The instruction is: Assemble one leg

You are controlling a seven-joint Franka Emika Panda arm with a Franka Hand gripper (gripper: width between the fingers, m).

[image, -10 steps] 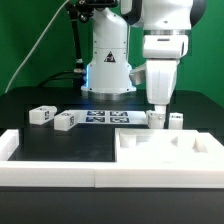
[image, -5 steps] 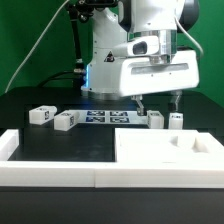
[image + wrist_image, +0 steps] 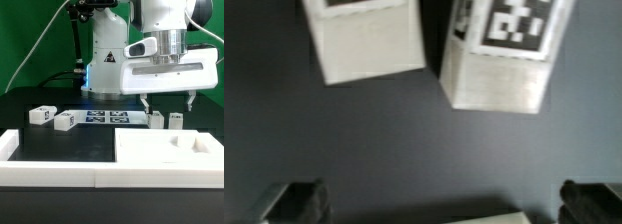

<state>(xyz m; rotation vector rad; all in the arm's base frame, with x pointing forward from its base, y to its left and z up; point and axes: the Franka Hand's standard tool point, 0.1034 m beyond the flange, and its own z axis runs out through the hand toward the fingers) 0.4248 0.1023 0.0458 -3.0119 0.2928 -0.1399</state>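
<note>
One leg, a stubby white tagged peg, rests on the dark surface just beside a twin leg, behind the white panel. Judged light, rigid, smooth-sided plastic, best pinched across two flat opposite sides at mid-height. The gripper is spread wide and empty, hovering above the pair.

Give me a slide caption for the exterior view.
Open gripper poised above two of four legs on the black table.

Two white tagged legs — side by side
</note>
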